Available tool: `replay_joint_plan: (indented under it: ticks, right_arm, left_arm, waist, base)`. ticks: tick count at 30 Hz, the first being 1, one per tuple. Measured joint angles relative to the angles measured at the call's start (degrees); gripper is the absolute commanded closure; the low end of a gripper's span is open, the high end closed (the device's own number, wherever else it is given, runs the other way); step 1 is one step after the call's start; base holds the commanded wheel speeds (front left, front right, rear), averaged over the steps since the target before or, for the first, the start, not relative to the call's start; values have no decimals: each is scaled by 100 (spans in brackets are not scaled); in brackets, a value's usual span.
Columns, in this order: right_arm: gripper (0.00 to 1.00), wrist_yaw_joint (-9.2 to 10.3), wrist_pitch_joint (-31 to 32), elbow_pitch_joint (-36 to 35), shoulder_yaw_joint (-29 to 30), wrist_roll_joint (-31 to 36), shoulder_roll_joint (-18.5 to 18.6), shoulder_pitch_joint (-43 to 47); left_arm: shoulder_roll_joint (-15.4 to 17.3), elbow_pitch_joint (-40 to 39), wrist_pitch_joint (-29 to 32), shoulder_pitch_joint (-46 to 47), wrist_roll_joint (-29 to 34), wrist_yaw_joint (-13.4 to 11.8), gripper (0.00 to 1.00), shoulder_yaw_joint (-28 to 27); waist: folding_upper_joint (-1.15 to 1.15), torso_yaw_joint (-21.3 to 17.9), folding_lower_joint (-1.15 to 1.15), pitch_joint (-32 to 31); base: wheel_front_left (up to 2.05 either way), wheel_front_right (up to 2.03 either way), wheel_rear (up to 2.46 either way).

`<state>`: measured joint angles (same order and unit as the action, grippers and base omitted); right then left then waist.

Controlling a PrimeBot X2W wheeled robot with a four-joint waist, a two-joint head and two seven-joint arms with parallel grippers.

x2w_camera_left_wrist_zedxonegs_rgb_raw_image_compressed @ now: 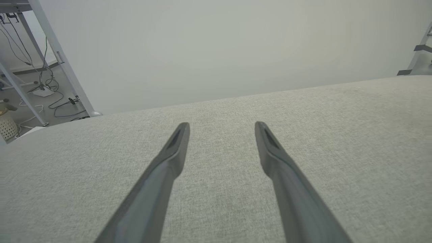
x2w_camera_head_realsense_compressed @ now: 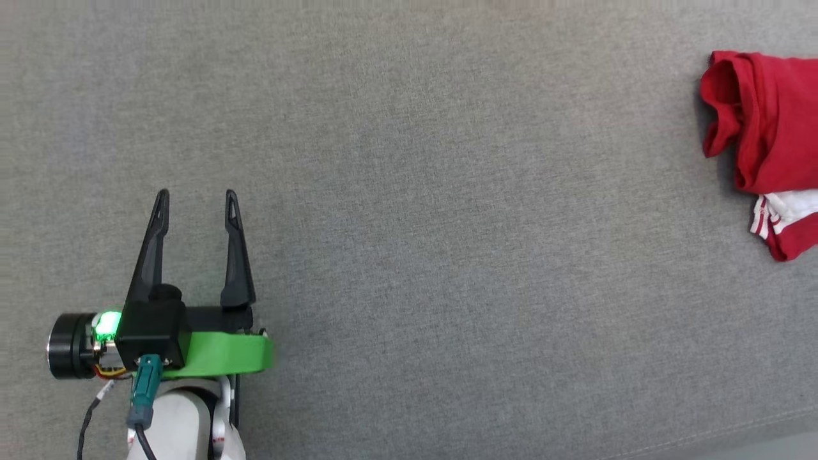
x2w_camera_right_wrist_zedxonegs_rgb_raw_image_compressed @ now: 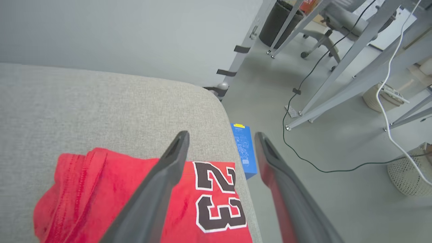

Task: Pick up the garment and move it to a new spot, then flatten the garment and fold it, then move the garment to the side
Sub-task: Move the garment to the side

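The grey fabric-covered tabletop (x2w_camera_head_realsense_compressed: 409, 191) lies broad and bare in front of you, with pale wall behind it and metal frame legs and cables on the floor (x2w_camera_right_wrist_zedxonegs_rgb_raw_image_compressed: 320, 202) past its rounded corner. The garment (x2w_camera_head_realsense_compressed: 767, 128) sits far off to your right side in the head view, a compact but rumpled red bundle with striped white trim at its near end. In the right wrist view its black 23 (x2w_camera_right_wrist_zedxonegs_rgb_raw_image_compressed: 219, 195) faces up, close to the tabletop's edge, above a blue box (x2w_camera_right_wrist_zedxonegs_rgb_raw_image_compressed: 243, 148) on the floor. Your right gripper (x2w_camera_right_wrist_zedxonegs_rgb_raw_image_compressed: 221, 134) is high above it, fingers spread and gripping nothing that you can make out. Your left gripper (x2w_camera_head_realsense_compressed: 197, 193) is well apart from the garment, fingers likewise spread and empty. This looks like the arms drawing back after the move to the side. Keep the right fingers up and away so that neither tip catches a fold and drags the bundle. Watch the edge by the number, since cloth so near the drop could slide off. If a corner trails over, nudge it inward.
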<state>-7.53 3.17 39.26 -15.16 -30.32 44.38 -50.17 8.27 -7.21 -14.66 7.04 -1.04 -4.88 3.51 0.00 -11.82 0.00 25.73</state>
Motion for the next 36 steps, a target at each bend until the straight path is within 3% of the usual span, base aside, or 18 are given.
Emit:
replay_joint_plan:
  ticks: [8,14,19,27,36]
  right_arm:
    - [0,0,-1334,-956,678,568,-899,723]
    - [0,-1,-1658,-1903,1182,1040,-2028,1611]
    - [0,-1,-1726,-2582,1322,1426,-2647,2429]
    - [0,-1,-1757,-2818,1294,1583,-3365,3533]
    - [0,-1,-1763,-2994,1358,1710,-3754,4451]
  left_arm:
    - [-127,168,-1,-452,-165,-94,0,-99]
    - [-177,321,0,-754,-257,-115,0,-204]
    - [-233,447,-1,-818,-268,-88,0,-193]
    - [-293,639,-1,-875,-308,-41,0,-168]
    - [-342,767,0,-1084,-452,73,0,-165]
  waist:
    - [0,138,0,-723]
    - [0,317,0,-1244]
    - [0,545,0,-1547]
    - [0,906,0,-1952]
    - [0,1109,0,-2317]
  base:
    - [0,0,0]
    - [0,0,0]
    - [0,0,0]
    - [0,0,0]
    - [0,0,0]
